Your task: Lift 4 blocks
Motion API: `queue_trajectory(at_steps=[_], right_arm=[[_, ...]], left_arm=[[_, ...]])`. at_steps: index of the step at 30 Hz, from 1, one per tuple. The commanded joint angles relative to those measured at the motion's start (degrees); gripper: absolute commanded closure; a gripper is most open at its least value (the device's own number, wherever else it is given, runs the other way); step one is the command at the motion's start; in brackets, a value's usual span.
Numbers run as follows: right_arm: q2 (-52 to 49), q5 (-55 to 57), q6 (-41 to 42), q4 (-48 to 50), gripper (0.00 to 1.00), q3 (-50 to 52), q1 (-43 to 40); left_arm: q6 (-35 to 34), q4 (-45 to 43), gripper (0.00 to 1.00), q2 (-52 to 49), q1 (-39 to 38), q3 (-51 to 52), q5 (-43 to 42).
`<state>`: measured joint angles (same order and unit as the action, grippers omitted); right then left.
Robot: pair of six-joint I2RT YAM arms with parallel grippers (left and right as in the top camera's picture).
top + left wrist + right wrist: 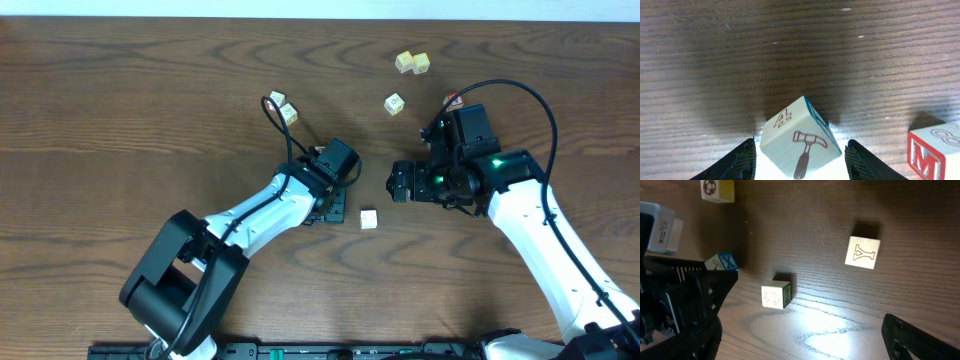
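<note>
Straddling a hammer-marked block [800, 145], the left pincer [801, 161] stands spread, with a thin gap on each side. That block sits tilted on the worktop [790, 50], one corner toward the camera and its teal face turned right. One red-lettered cube [935, 150] lies just beside it. The right pincer [398, 182] gapes wide, holding nothing. Farther off lie five cubes: a near pair [289, 113], a single cube [394, 103] and a far pair [404, 61].

I read a brown 4 above a hammer sign on the tilted block [799, 140], and a red M on the red-bordered block [932, 150]. From my right wrist, a pale block [863, 253] bears a Y and a blue-faced block [722, 262] a white X.
</note>
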<state>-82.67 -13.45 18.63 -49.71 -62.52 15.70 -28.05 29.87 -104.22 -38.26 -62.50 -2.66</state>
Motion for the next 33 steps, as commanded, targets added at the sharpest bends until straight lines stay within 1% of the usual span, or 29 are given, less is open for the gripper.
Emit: queue_trajectory(at_steps=[1,4,6,7,10,14,17,24,29,33], right_arm=[[-0.28,0.13,0.17,-0.39,0.01,-1.22,0.46],[-0.28,0.13,0.17,-0.48,0.01,-1.22,0.46],[-0.28,0.13,0.2,-0.35,0.01,-1.22,0.46],[-0.28,0.13,0.2,-0.22,0.01,-1.22,0.46],[-0.28,0.13,0.22,0.24,0.01,-1.22,0.46],[-0.28,0.13,0.22,0.68,0.01,-1.22,0.46],[-0.28,0.13,0.2,0.55,0.01,-1.22,0.46],[-0.28,3.13,0.17,-0.35,0.01,-1.22,0.46],[-0.28,4.44,0.17,-0.46,0.01,-1.22,0.46],[-0.28,4.44,0.17,-0.42,0.01,-1.22,0.46]], left_arm=[[0.37,1.25,0.42,4.63,1.2,-1.55,0.09],[0.31,3.08,0.42,8.74,2.4,-1.55,0.07],[-2.38,5.29,0.44,11.04,2.95,-1.55,0.09],[-3.93,6.08,0.47,11.13,2.95,-1.53,0.09],[-10.32,6.49,0.48,9.53,2.32,-0.94,0.07],[-19.45,4.72,0.48,5.46,0.79,-0.59,0.07],[-23.8,1.81,0.48,1.95,-0.52,-0.59,0.09],[-24.61,-3.89,0.47,-1.73,-1.31,-0.59,0.83],[-24.85,-4.04,0.47,-1.9,-1.31,-0.59,5.2],[-24.98,-4.04,0.48,-2.51,-1.31,-0.59,6.38]])
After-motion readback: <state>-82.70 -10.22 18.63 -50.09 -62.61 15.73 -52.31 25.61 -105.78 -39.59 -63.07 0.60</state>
